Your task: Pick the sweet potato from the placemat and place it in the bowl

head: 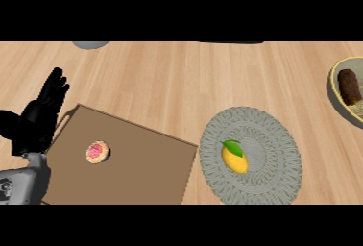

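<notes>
Sweet potato (349, 86) already lies in the bowl (339, 106) at three o'clock on the table (177, 81). It sits close to the rim, so a bump might roll it out. At nine o'clock, the left hand (39, 117) rests with fingers straight, holding nothing. No right hand shows.

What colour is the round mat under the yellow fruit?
Grey, with a ringed woven pattern: the round placemat, seen in the head view.
</notes>
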Tool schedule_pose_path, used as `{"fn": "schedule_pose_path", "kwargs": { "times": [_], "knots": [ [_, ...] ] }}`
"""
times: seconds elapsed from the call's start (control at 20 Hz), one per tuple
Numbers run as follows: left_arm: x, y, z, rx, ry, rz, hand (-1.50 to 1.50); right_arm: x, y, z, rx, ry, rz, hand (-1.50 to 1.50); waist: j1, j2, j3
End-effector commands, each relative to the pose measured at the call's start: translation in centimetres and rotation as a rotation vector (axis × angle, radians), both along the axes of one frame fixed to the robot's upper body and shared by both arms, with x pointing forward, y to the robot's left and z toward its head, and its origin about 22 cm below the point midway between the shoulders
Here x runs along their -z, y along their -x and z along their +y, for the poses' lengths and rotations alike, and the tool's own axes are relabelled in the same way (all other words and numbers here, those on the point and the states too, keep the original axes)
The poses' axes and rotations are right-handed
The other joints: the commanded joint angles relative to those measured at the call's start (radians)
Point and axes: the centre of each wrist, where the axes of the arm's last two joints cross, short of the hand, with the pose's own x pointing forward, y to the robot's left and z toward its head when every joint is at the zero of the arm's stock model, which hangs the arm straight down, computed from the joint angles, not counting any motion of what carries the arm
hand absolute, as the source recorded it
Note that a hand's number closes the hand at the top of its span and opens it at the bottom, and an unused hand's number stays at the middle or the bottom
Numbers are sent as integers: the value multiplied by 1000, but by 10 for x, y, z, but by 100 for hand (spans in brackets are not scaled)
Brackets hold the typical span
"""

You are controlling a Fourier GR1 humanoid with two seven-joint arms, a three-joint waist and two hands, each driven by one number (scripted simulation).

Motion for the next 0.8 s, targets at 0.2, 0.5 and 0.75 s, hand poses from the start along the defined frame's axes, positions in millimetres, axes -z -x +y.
{"fn": "schedule_pose_path", "kwargs": {
  "times": [0.2,0.5,0.75],
  "knots": [
    [3,5,3,5,-5,-6,0,-13,58,-45,-18,-82,11,-150,-9,5,6],
    [5,7,6,-5,15,-3,0,-12,68,-50,-62,-181,4,-150,-9,2,9],
    [12,10,5,-10,24,17,0,-16,76,-56,-92,-218,-40,-150,-22,-2,12]
  ]
}}
